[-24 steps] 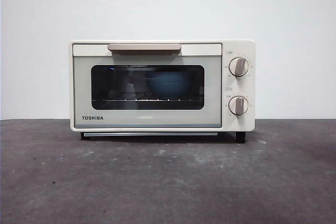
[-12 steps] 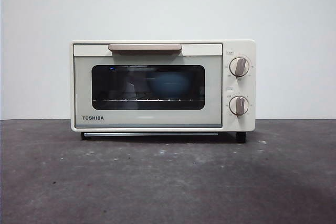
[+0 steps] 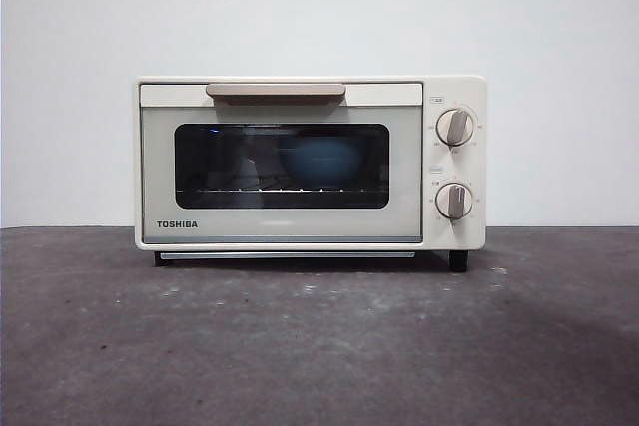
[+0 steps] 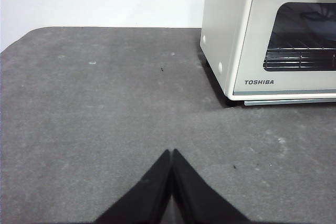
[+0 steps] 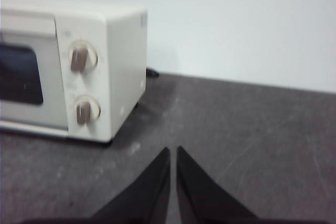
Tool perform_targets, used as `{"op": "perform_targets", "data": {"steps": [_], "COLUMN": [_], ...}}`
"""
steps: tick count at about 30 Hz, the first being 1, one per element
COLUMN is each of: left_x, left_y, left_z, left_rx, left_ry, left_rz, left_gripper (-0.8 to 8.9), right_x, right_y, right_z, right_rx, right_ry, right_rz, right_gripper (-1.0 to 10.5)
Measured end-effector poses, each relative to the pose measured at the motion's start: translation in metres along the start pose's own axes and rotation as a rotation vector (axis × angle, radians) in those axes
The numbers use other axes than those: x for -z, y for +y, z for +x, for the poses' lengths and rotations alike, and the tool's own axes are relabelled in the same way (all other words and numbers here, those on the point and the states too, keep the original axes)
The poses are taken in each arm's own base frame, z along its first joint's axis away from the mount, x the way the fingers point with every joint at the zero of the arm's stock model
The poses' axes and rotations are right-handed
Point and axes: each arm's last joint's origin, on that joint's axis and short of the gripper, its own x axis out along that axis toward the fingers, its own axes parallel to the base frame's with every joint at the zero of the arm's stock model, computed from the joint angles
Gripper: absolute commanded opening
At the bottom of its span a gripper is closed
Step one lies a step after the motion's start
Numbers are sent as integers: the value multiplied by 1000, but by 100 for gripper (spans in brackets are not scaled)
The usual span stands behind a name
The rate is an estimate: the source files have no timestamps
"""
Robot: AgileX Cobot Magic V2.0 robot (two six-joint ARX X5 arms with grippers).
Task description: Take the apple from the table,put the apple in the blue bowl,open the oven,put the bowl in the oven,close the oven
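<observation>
A: Where does the oven [image 3: 310, 162] stand?
B: Near the table's [image 3: 319, 346] far edge, by the wall, its door shut and the handle [image 3: 276, 92] along the top of the door.
A: And the blue bowl [image 3: 318, 163]?
B: Inside, on the rack, seen dimly through the dark window. The apple cannot be made out behind the glass.
A: The arms?
B: The left gripper [image 4: 171, 153] hangs over bare table off the oven's window-side corner, fingers pressed together, holding nothing. The right gripper [image 5: 173, 150] hangs off the knob-side corner, near the two knobs [image 5: 83, 59], fingers nearly touching, also empty.
</observation>
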Motion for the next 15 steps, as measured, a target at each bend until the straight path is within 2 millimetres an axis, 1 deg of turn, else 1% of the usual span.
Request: {"op": "perform_targets", "data": {"steps": [6,11,15], "left_x": [0,0,0], "left_y": [0,0,0], "left_z": [0,0,0], "left_rx": [0,0,0], "left_ry": [0,0,0], "left_rz": [0,0,0], "left_gripper": [8,8,7], "right_x": [7,16,16], "right_y": [0,1,1], "right_z": [-2,-3,-3], "right_rx": [-3,-7,-6], "right_ry": [65,156,155], "right_rz": [7,17,16], "right_gripper": [4,4,4]}}
